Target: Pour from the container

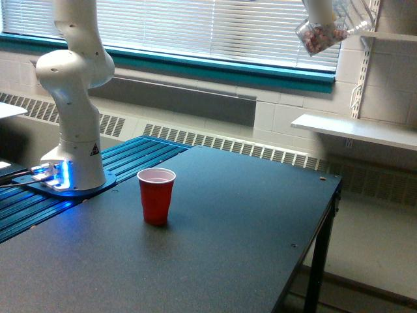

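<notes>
Looking through the exterior view, my only camera, I find the container [320, 34] high at the top edge, toward that view's right, in front of the window blinds. It is a clear cup with pinkish and white pieces showing through, tilted with its bottom lower and to the left. The gripper itself is cut off by the frame; only a white stub of arm reaches the cup, so I judge it is held, but I cannot tell how the jaws stand.

The red cup [156, 195] sits upright on the dark table [260, 235], mouth open, just beside the arm's base [71, 176]. It lies far below the container and well over to the view's left. I judge nothing poured now would reach it; the container must first travel left and down until it hangs over that mouth.
</notes>
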You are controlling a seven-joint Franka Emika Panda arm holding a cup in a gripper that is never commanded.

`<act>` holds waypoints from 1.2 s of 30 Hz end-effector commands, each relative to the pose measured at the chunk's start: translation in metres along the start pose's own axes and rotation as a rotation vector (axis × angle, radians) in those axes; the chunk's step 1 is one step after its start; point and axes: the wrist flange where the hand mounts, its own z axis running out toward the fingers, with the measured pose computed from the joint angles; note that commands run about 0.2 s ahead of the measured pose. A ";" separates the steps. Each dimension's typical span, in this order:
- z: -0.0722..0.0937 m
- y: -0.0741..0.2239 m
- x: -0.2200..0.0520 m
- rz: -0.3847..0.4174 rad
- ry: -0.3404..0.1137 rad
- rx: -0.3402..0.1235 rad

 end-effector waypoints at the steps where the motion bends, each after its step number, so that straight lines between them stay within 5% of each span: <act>1: 0.001 -0.002 0.000 -0.009 -0.002 -0.004; 12: -0.008 0.019 -0.005 0.040 -0.056 0.001; 23: -0.018 0.048 -0.047 0.001 -0.014 -0.141; 36: -0.031 0.067 -0.083 -0.102 -0.059 -0.123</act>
